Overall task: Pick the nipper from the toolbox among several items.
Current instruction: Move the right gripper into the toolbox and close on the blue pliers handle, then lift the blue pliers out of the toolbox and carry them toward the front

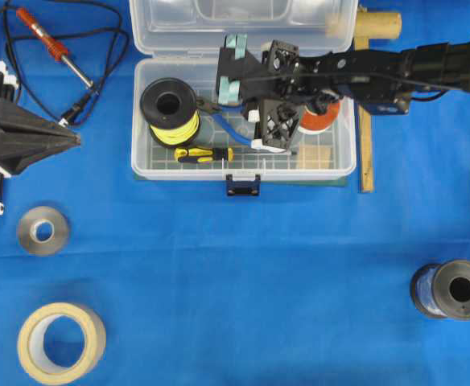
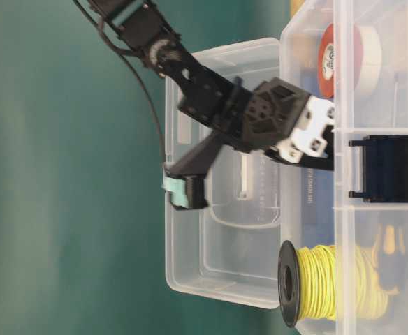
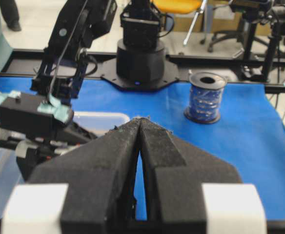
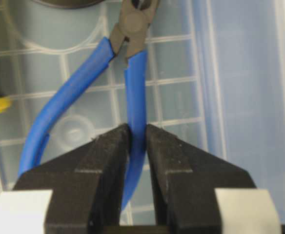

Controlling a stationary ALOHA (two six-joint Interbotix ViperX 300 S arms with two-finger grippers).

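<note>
The right gripper (image 4: 137,146) reaches into the open toolbox (image 1: 142,161), its pads pinched tight on one blue handle of the nipper (image 4: 132,73), which lies on the grid floor. Left of it sit a yellow wire spool (image 1: 171,111) and a yellow-and-black screwdriver (image 1: 205,153); an orange reel (image 1: 319,117) is right. The left gripper (image 3: 140,141) waits far left, closed on nothing

Blue-handled nipper (image 4: 132,92) inside open clear toolbox (image 1: 142,157), one handle pinched between right gripper's (image 4: 137,141) fingers (image 4: 108,161).
</note>
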